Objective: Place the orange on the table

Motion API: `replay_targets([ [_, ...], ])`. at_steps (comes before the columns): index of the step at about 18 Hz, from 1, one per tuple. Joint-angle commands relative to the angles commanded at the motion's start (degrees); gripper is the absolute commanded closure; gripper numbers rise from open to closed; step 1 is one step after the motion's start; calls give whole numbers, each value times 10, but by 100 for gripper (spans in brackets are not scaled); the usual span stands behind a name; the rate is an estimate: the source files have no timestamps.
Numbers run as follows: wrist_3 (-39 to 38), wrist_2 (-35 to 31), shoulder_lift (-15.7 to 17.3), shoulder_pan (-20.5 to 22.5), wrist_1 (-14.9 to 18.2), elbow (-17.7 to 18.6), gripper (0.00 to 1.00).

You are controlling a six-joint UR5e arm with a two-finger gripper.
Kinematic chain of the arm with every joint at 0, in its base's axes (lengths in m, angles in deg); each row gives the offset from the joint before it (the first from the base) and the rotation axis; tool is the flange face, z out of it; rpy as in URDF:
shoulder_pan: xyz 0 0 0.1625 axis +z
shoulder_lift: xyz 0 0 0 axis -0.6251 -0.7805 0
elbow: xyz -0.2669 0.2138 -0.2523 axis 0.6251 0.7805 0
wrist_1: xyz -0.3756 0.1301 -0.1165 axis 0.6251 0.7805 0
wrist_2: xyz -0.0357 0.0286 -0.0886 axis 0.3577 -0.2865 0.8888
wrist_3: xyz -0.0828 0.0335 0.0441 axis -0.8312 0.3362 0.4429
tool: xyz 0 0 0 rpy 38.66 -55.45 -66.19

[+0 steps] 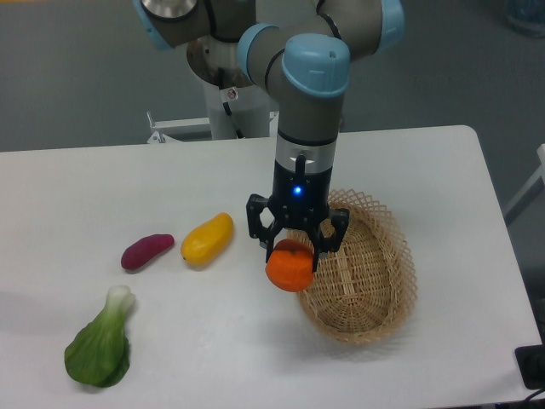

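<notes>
Four items lie or hang across a white worktop [102, 183], seen from a fixed camera facing the robot. At the far left, near the front edge, lies a green leafy vegetable [100, 348] with a pale stalk pointing up and away. Up and to the right of it rests a small purple sweet potato [146, 252], and just beside that, apart from it, an elongated yellow fruit [207, 239] lying at a slant. Further right, the robot arm [308, 111] reaches down at a slant from above, grey with light blue joint caps and a small blue light glowing on its wrist. Its black gripper [294, 247] is pinching the orange [289, 268], fingers pressed against the fruit's upper sides. The orange appears held above the worktop, at the left rim of an oval woven wicker basket [375, 290], partly overlapping that rim in the view. The basket sits on the worktop at the right, tilted.
</notes>
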Motion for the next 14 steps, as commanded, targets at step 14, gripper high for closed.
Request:
replay_targets([
  [14, -6, -36, -11, -13, 0, 0, 37],
])
